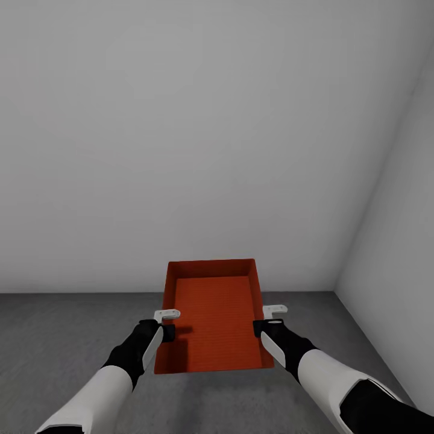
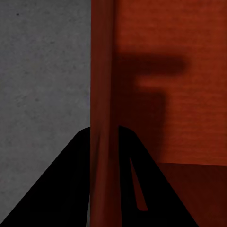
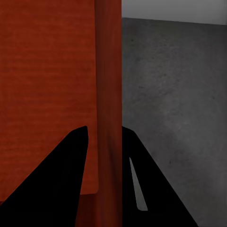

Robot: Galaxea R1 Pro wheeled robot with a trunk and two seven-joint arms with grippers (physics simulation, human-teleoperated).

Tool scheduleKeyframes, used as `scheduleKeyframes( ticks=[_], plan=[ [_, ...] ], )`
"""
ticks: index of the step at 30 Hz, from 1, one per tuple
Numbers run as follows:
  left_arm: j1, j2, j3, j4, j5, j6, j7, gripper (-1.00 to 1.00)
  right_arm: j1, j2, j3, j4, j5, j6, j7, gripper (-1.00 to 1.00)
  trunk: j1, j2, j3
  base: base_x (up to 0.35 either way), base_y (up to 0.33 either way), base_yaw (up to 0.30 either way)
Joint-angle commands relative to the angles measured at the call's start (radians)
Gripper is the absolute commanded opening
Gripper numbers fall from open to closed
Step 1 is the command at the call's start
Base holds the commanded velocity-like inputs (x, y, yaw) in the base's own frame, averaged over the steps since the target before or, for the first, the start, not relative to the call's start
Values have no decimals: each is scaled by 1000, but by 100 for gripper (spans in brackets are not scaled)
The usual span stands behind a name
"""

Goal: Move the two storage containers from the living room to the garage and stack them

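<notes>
Both of my forearms reach forward at the bottom of the head view, white sleeves running into black wrists. My left gripper [image 1: 167, 323] is clamped on the left long wall of the storage container [image 1: 212, 325], and my right gripper [image 1: 266, 319] is clamped on the right long wall, so the red-orange bin hangs between them, open top up, nothing inside it.

From the left wrist camera I see the two dark fingers [image 2: 61, 189] straddling the bin's wall [image 2: 101, 118], one outside, one inside, closed tight on it; the gripper's shadow falls across the ribbed orange bottom. The right wrist camera shows the same pinch from the other side: fingers [image 3: 52, 184] either side of the wall [image 3: 109, 94].

Below and beyond the bin lies the grey speckled concrete floor [image 1: 66, 325] of the garage. The bin appears held above it, though I cannot tell how high. Farther on, a plain white wall [image 1: 181, 150] faces me, meeting a second white wall [image 1: 398, 211] in a corner to my right.
</notes>
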Motion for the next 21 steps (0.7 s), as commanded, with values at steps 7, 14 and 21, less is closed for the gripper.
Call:
scheduleKeyframes(
  ticks=[7,14,21],
  plan=[
    [0,0,3,0,16,6,8,-100,-2,-12,-17,-4,31,7,-38,-100,27,-50,-29,0,0,-61],
    [0,0,3,0,16,6,8,-100,-2,-12,-17,-4,32,8,-38,-100,54,-99,-61,0,0,-110],
    [0,0,3,0,16,6,8,-100,-2,-12,-17,-4,32,7,-38,-100,81,-148,-94,0,0,-96]
  ],
)
